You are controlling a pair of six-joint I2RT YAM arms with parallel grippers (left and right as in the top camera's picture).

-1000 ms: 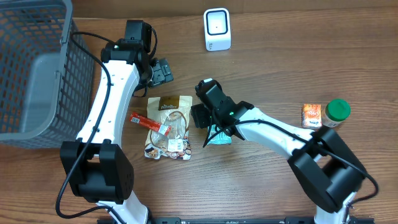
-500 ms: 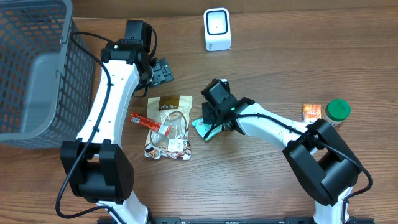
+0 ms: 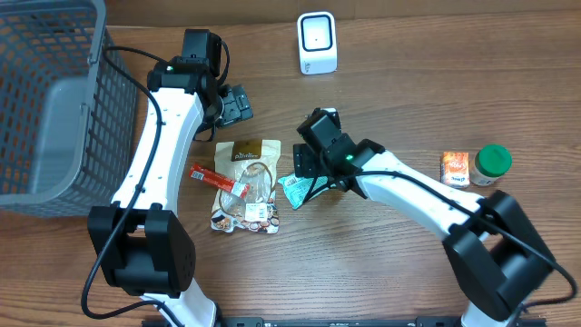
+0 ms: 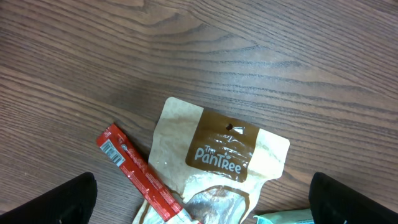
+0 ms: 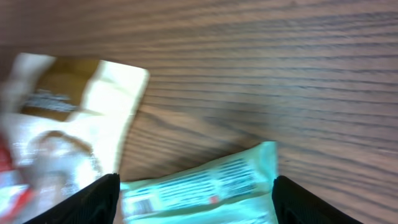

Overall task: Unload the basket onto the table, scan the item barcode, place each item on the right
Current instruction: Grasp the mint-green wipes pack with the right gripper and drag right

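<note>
- Two arms are seen over the wooden surface, and one of each thing is counted: a grey wire basket, a white scanner, a brown-and-cream pouch, a red stick packet, a mint-green packet, an orange box and a green-lidded jar.
- The red stick packet is laid across the pouch's left side. The orange box and the jar are set just beside each other at the far right.
- The mint-green packet is seen as a flat, narrow wrapper with pale edges, lines of dark print and a small red mark. The print is too blurred in the right wrist view to be read.
- The packet is found flat on the surface near the middle, just beside the pouch's right edge and well apart from the scanner.
- The right fingers are spread wide, with the packet lying between them.
- The left fingers are spread fully above the pouch, with nothing between them.
- Compared with a second ago, the packet has been shifted leftward, from under the right forearm to the pouch's edge. The left arm, pouch, stick packet, box and jar are unchanged.
</note>
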